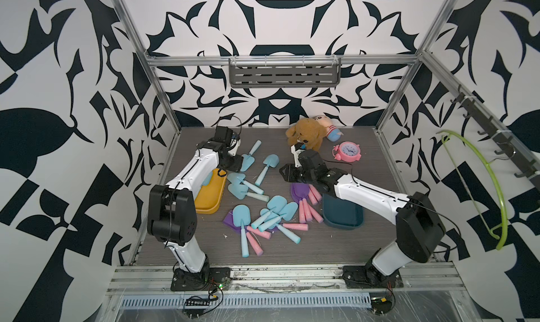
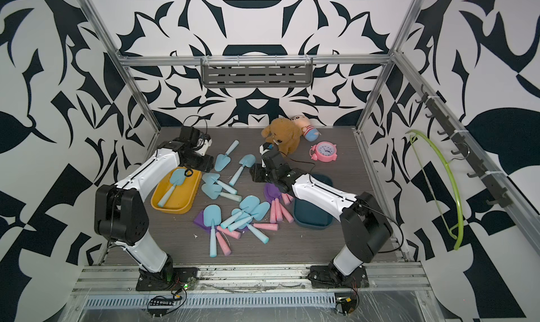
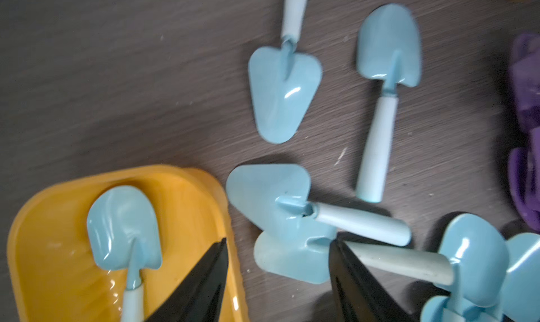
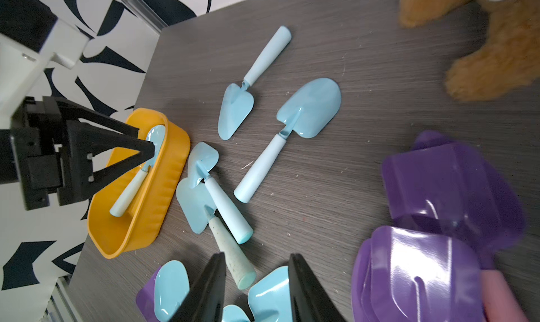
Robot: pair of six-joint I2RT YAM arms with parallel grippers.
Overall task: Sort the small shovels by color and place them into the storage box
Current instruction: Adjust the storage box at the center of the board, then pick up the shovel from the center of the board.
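we see the left gripper (image 3: 277, 240) hanging over the inner edge of the yellow tray (image 2: 184, 195), which sits at about 9 o'clock on the table (image 1: 292, 249). its jaws stand well apart and grip nothing. in the left wrist view one finger is over the tray and the other is over the bare table beside it. one blue shovel (image 2: 176, 179) lies loose inside the tray, blade toward 1 o'clock and handle toward 7 o'clock.

the right gripper (image 4: 257, 255) hovers near the middle of the table, at about 11 o'clock from the purple shovels (image 1: 301, 192). its jaws are part-way open and we see nothing pinched between them. in the right wrist view the end of a pale speckled handle (image 4: 233, 256) lies on the table under the gap.

the purple shovels form a small stack just beside the dark teal tray (image 1: 343, 215), at its 10 o'clock, with their pink handles pointing toward 6 o'clock. that tray sits at about 4 o'clock, partly under the right arm.

two more blue shovels, a pointed one (image 1: 248, 159) and a rounded one (image 1: 270, 162), lie apart from each other at about 11 o'clock. a crossed pair (image 1: 239, 184) rests just beside the yellow tray at its 3 o'clock. at 6 o'clock a mixed heap (image 1: 274, 212) of blue and purple-and-pink shovels overlaps.

a brown plush bear (image 1: 306, 133) and a small doll (image 1: 330, 127) lie at 1 o'clock, and a pink alarm clock (image 1: 347, 151) lies at 2 o'clock.
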